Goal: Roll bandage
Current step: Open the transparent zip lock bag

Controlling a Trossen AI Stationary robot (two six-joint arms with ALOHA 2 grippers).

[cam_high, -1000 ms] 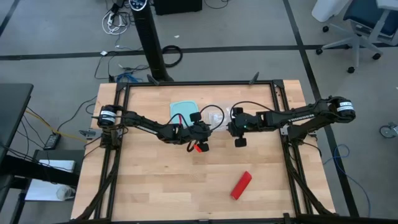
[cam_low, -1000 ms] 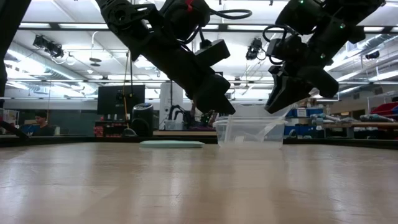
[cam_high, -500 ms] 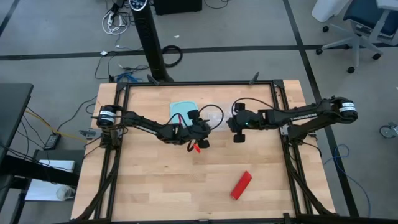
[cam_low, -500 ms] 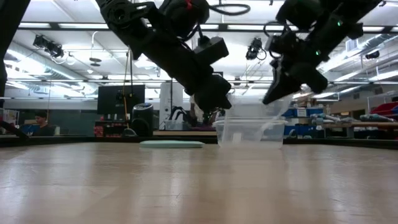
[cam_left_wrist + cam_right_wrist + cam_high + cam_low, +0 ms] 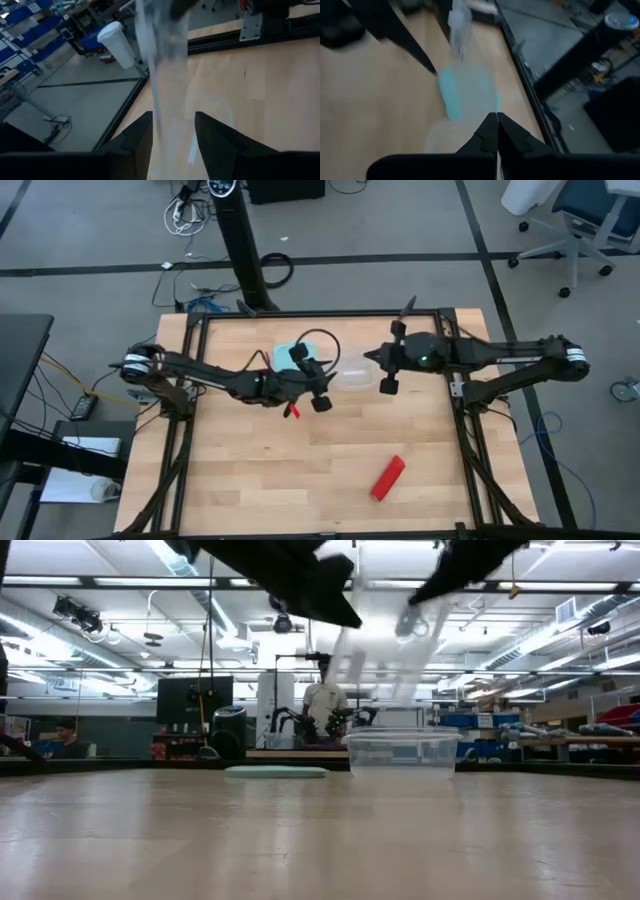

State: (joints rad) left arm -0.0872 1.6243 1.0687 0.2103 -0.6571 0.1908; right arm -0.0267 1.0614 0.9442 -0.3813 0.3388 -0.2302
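- Left gripper point(image 5: 318, 385): fingers stand apart over the middle of the table point(image 5: 250, 480). In the left wrist view a clear plastic bag point(image 5: 167, 65) hangs in the gap between the two fingers point(image 5: 135, 142); whether the pads press on it cannot be told.
- Right gripper point(image 5: 385, 370): fingers closed tip to tip, as the right wrist view shows point(image 5: 493, 131). The high view puts the clear plastic bag's far end at this gripper, so the bag spans the space between the two grippers. What the closed tips pinch is not visible.
- Bandage point(image 5: 388, 477): a red roll lying on the wood near the table's front right, well apart from both grippers and untouched.
- A small red part point(image 5: 292, 410) shows under the left arm; its nature cannot be made out.
- Light-blue lid point(image 5: 288, 354): partly covered by the left arm. In the low view it lies flat beside a clear container point(image 5: 402, 752).
- Low view: both arms are cut off at the top edge; the bag is a blurred streak.
- The front half of the table is open apart from the bandage.
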